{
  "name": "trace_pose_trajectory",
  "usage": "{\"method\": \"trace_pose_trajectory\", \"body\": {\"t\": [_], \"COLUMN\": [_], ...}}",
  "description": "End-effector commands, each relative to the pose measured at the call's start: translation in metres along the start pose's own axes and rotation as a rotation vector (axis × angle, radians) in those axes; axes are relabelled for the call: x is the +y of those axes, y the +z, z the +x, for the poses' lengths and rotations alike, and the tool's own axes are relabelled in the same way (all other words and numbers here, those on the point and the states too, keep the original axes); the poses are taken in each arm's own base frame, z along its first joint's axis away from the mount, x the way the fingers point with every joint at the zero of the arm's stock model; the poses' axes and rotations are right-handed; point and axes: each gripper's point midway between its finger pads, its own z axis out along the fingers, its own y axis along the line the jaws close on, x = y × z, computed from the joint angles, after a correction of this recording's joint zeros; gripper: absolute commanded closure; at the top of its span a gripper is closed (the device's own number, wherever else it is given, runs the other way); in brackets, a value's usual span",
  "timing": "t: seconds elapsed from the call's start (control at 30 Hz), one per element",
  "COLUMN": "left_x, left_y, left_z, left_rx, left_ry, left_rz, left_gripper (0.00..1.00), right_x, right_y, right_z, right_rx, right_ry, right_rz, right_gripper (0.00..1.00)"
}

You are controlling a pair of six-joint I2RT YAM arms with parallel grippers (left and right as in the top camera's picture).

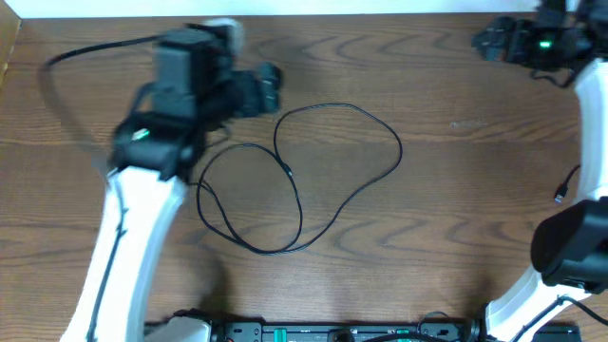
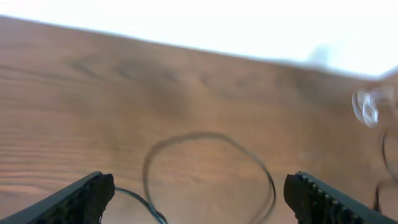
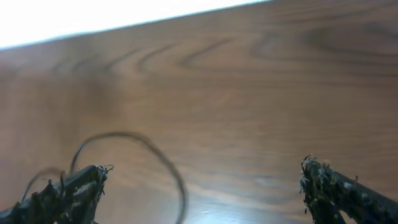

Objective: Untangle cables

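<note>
A long thin black cable (image 1: 337, 106) lies in two joined loops on the wooden table (image 1: 456, 190), crossing itself near the middle. My left gripper (image 1: 270, 87) is open and empty just left of the upper loop. In the left wrist view (image 2: 199, 193) the cable's loop (image 2: 211, 134) lies ahead between the fingers. My right gripper (image 1: 486, 40) is open and empty at the far right back, away from the cable. Its wrist view (image 3: 202, 186) shows a blurred black loop (image 3: 124, 135) at the left. A coiled white cable shows at the right of the left wrist view.
A short black cord with a small plug end (image 1: 562, 195) lies on the table by the right arm. A thicker black wire (image 1: 90, 49) curves off the left arm at the back left. The table's back edge runs close behind both grippers.
</note>
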Motion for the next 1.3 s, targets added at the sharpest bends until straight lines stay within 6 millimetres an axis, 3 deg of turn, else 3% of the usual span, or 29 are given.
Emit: {"method": "trace_pose_trajectory", "body": {"t": [0.0, 0.13, 0.3, 0.57, 0.67, 0.9, 1.07, 1.27], "left_x": [0.032, 0.072, 0.116, 0.136, 0.138, 0.14, 0.14, 0.14], "left_y": [-0.041, -0.067, -0.079, -0.068, -0.066, -0.064, -0.064, -0.064], "left_z": [-0.025, -0.023, -0.013, 0.009, 0.01, 0.013, 0.013, 0.017], "left_rx": [-0.105, -0.12, -0.089, 0.02, 0.026, 0.042, 0.044, 0.062], "left_ry": [-0.08, -0.156, -0.25, -0.275, -0.277, -0.283, -0.273, -0.261], "left_rz": [-0.083, -0.185, -0.293, -0.344, -0.349, -0.351, -0.351, -0.354], "left_gripper": [0.07, 0.07, 0.07, 0.07, 0.07, 0.07, 0.07, 0.07], "right_x": [0.052, 0.108, 0.177, 0.251, 0.267, 0.291, 0.294, 0.285], "right_y": [0.011, 0.042, 0.087, 0.141, 0.156, 0.184, 0.202, 0.225], "right_z": [0.009, 0.032, 0.074, 0.15, 0.174, 0.234, 0.265, 0.285], "right_rx": [0.031, 0.102, 0.201, 0.32, 0.334, 0.405, 0.456, 0.497], "right_ry": [-0.124, -0.214, -0.328, -0.504, -0.581, -0.709, -0.731, -0.7], "right_rz": [-0.074, -0.152, -0.244, -0.251, -0.194, -0.124, -0.11, -0.09], "right_gripper": [0.01, 0.01, 0.01, 0.01, 0.01, 0.14, 0.32, 0.46]}}
